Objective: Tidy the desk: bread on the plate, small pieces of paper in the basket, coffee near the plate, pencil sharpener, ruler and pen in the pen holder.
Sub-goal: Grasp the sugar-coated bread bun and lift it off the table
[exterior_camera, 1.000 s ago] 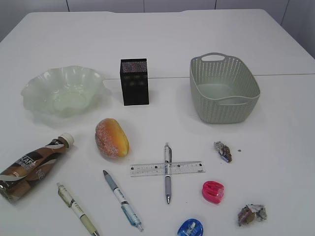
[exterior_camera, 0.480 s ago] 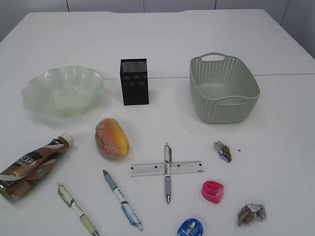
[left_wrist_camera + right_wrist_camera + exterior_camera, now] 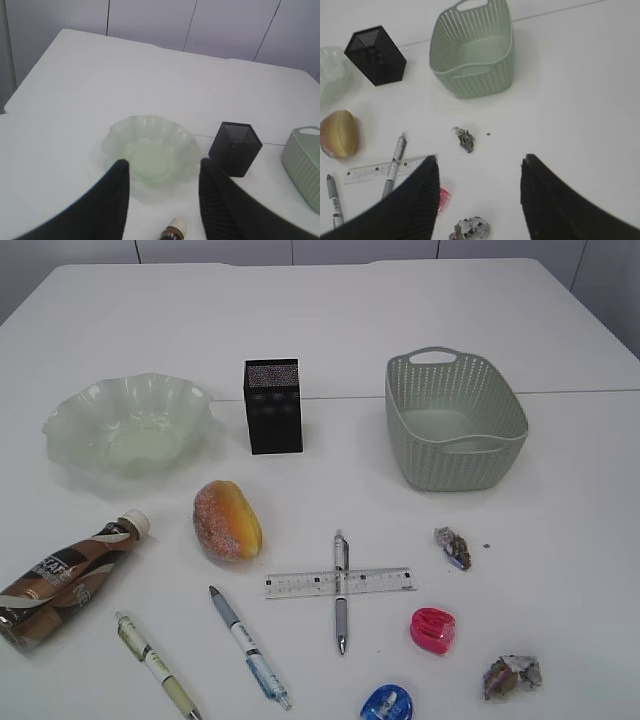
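Observation:
Neither arm shows in the exterior view. The bread (image 3: 227, 520) lies below the green glass plate (image 3: 70, 435); the coffee bottle (image 3: 65, 580) lies at the left. Three pens (image 3: 155, 665) (image 3: 248, 645) (image 3: 341, 590), a clear ruler (image 3: 300, 584), a pink sharpener (image 3: 432, 630) and a blue sharpener (image 3: 387, 704) lie in front. Paper scraps (image 3: 453, 547) (image 3: 513, 676) sit right of them. My left gripper (image 3: 164, 165) hangs part open, high and short of the desk items, pointing forward toward the plate. My right gripper (image 3: 479, 160) is open, high and short of the paper scraps (image 3: 464, 139) (image 3: 470, 229).
The black mesh pen holder (image 3: 273, 407) stands upright at the back centre, between the plate and the green basket (image 3: 455, 465). The basket (image 3: 480, 80) holds nothing. A seam between two tabletops runs behind them.

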You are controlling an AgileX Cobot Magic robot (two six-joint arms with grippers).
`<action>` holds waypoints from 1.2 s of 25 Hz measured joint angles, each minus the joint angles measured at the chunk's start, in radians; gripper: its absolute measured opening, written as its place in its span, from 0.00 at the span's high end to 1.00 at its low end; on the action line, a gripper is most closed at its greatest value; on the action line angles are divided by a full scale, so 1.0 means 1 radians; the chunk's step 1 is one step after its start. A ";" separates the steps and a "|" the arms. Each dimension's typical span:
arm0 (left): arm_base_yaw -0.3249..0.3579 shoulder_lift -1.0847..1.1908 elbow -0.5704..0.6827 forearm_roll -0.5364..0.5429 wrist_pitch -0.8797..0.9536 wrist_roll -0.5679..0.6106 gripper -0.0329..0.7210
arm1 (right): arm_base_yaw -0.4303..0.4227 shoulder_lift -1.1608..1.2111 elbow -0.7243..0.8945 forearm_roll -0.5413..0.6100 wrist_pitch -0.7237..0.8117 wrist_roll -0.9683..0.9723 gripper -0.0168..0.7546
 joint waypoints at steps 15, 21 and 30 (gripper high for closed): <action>-0.215 0.759 -0.599 -0.026 0.418 -0.002 0.50 | 0.000 0.366 -0.151 0.004 0.110 -0.083 0.48; -0.381 0.968 -0.668 -0.028 0.388 -0.167 0.50 | 0.000 0.382 -0.155 0.006 0.115 -0.091 0.48; -0.477 1.193 -0.673 0.037 0.277 -0.515 0.50 | 0.000 0.382 -0.155 -0.006 0.116 -0.092 0.48</action>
